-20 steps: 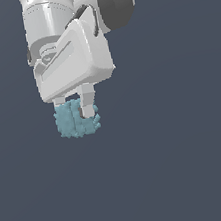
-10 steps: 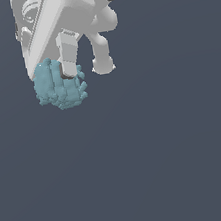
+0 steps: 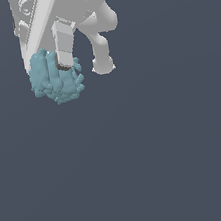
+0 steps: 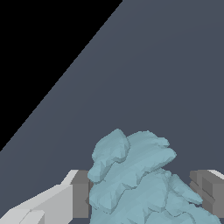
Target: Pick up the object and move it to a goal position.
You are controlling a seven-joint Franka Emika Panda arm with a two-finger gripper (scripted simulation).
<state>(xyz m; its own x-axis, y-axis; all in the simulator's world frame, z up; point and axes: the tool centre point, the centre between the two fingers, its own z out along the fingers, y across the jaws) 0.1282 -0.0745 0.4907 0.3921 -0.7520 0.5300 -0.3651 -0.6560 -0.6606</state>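
Note:
The object (image 3: 57,84) is a pale teal, lumpy clump that hangs off the ground in the upper part of the exterior view's left. My gripper (image 3: 60,68) is shut on it. One white finger (image 3: 65,48) crosses its front and the other finger is hidden behind it. In the wrist view the object (image 4: 135,179) fills the gap between the two grey finger pads (image 4: 81,192), which press on its sides. No goal marker shows in either view.
A rounded white part of the arm (image 3: 102,58) sticks down beside the gripper, on the exterior view's right. Below is a plain dark grey floor (image 3: 142,168). A black area (image 4: 35,52) lies beyond the floor's edge in the wrist view.
The gripper has carried the object upward and toward the exterior view's left, tilting as it went. The object stays clamped between the fingers.

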